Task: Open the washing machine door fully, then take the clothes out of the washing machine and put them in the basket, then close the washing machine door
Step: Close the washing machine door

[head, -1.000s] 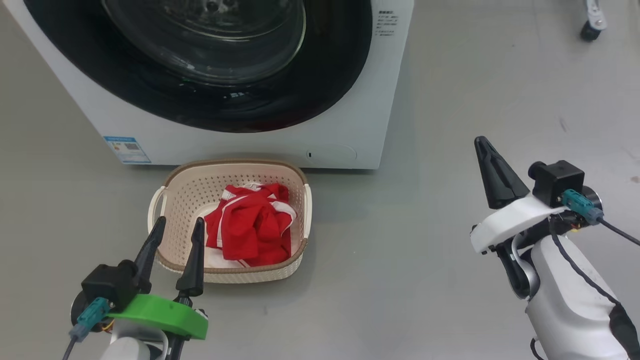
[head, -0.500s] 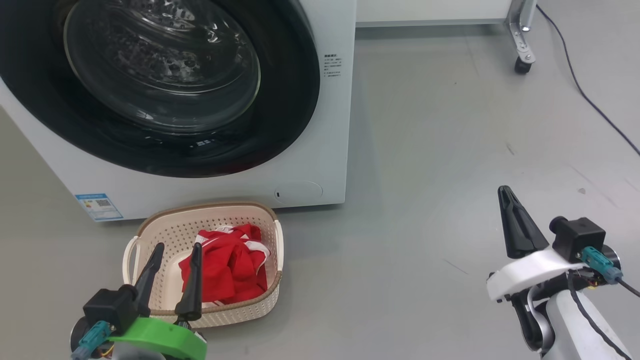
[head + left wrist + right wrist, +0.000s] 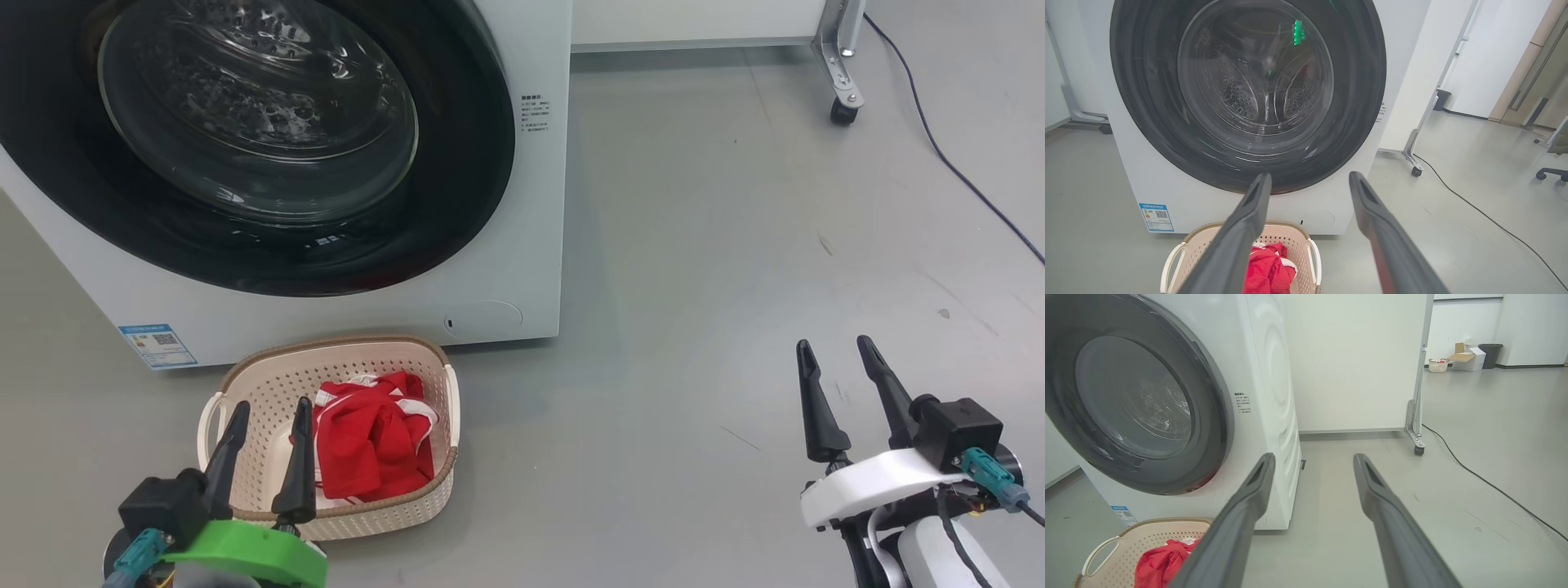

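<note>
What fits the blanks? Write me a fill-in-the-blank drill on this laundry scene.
The clothes in the basket are ____ with white trim. The washing machine door is ____. The left gripper and right gripper each hold ____.
Answers: red; closed; nothing.

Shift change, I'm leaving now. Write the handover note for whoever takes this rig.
Left gripper: open, empty, by the near rim of the basket.
Right gripper: open, empty, over the floor to the right.
Clothes lie in the basket, in front of the washing machine.
Washing machine door looks shut, flush with the front; the drum behind it looks empty.
Done: all three steps, apparently.
Left: only confirm the door latched.
</note>
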